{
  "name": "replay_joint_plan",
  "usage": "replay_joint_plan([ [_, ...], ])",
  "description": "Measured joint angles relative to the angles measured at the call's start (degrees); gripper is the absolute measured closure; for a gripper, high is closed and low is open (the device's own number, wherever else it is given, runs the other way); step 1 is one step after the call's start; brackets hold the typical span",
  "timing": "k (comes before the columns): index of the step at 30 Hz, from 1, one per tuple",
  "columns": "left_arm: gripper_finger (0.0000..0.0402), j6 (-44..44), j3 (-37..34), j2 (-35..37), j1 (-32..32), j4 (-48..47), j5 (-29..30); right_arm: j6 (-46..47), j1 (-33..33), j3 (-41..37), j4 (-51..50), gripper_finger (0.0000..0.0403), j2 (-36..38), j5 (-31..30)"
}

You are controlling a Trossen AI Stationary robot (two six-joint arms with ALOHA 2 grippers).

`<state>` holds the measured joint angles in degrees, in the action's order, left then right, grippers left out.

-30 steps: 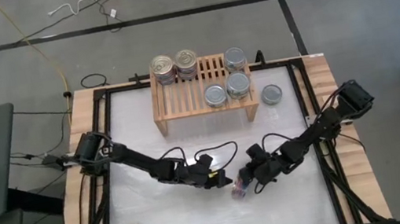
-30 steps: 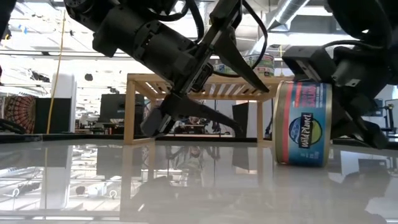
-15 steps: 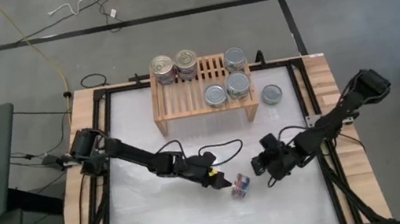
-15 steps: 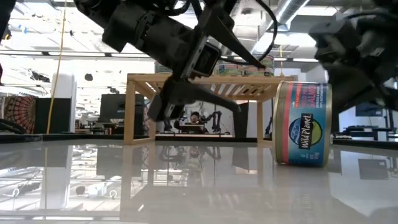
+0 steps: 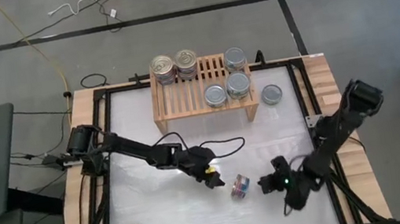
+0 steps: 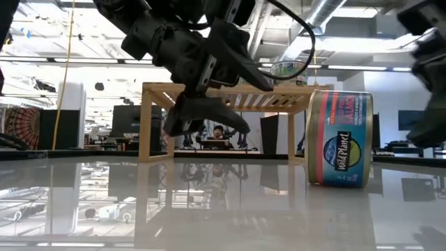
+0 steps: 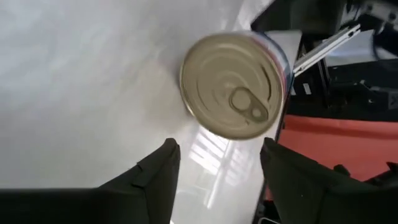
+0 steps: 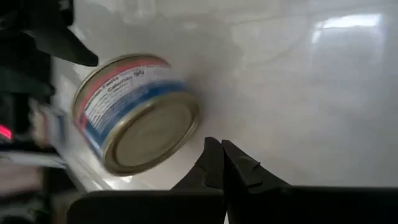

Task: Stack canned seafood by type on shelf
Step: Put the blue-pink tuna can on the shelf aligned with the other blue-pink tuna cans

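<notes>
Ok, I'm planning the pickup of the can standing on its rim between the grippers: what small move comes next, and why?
Probably ease the left gripper forward around the can. Its fingers are open with the gold pull-ring top facing them, apart; the right gripper is shut, clear of the can.

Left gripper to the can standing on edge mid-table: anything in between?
Nothing. The left wrist view shows only bare white table between the open left gripper and the can on edge; the high view agrees.
</notes>
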<state>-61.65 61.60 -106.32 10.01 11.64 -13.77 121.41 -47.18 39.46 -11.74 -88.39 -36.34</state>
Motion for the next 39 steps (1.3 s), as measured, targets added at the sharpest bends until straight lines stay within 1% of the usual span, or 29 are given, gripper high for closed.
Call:
replay_joint_plan([
  [2, 0.0206, 1.9, 0.0, 0.0, -0.4, -0.2, 0.0, 6.2, -2.3, 1.4, 0.8, 0.0386, -3.1, -4.0],
  [4, 0.0236, 3.5, 0.0, 0.0, -0.7, -1.2, 0.0, 8.8, -3.4, 3.2, 2.2, 0.0387, -5.9, -5.0],
  [6, 0.0275, 5.8, 0.0, 0.0, -0.9, -1.6, 0.0, 9.1, -3.4, 5.7, 4.0, 0.0387, -8.9, -5.2],
  [10, 0.0375, 8.5, 0.0, 0.0, -1.1, -1.2, 0.0, 9.1, -1.5, 10.3, 3.7, 0.0386, -14.0, -6.0],
  [11, 0.0388, 8.7, 0.0, 0.0, -1.1, -1.1, 0.0, 9.1, -0.9, 11.0, 3.5, 0.0386, -14.9, -6.1],
  [13, 0.0394, 9.6, 0.0, -0.2, -1.0, -0.3, -0.2, 9.1, 0.3, 12.2, 3.4, 0.0386, -16.2, -6.5],
  [16, 0.04, 10.0, 0.0, -0.6, -0.4, 0.0, -2.6, 8.5, 2.7, 13.2, 3.7, 0.0386, -17.7, -6.5],
  [18, 0.0401, 10.2, 0.0, -0.6, 0.0, 1.9, -2.8, 5.6, 4.9, 13.4, 4.4, 0.0386, -18.7, -6.5],
  [20, 0.0401, 10.4, 0.0, -0.6, 0.2, 6.0, -3.6, -1.4, 7.5, 13.4, 7.1, 0.0386, -19.1, -6.9],
  [23, 0.0401, 10.5, 0.3, -0.6, 0.3, 12.4, -5.8, -16.4, 10.9, 13.3, 12.3, 0.0386, -19.3, -7.3],
  [24, 0.0401, 10.6, 0.7, -0.6, 0.3, 12.6, -5.8, -20.9, 11.9, 13.3, 13.6, 0.0386, -18.7, -7.3],
  [26, 0.0401, 11.0, 0.9, -0.6, 0.3, 11.6, -6.0, -25.9, 12.9, 13.3, 14.4, 0.0386, -17.5, -7.3],
  [29, 0.0401, 11.0, 0.8, -0.5, -0.6, 9.5, -6.2, -27.2, 13.2, 13.3, 10.6, 0.0386, -15.9, -5.8],
  [31, 0.0401, 11.1, 0.8, 0.6, -1.9, 7.2, -5.1, -26.7, 12.7, 13.3, 7.6, 0.0386, -14.8, -5.6],
  [36, 0.0401, 14.6, 0.8, 5.9, -4.7, 0.4, 1.4, -26.2, 11.2, 13.3, 3.3, 0.0386, -12.7, -5.4],
  [39, 0.0401, 16.3, 0.8, 9.4, -5.8, -7.0, 7.1, -23.7, 10.7, 13.3, 0.6, 0.0386, -12.0, -5.3],
])
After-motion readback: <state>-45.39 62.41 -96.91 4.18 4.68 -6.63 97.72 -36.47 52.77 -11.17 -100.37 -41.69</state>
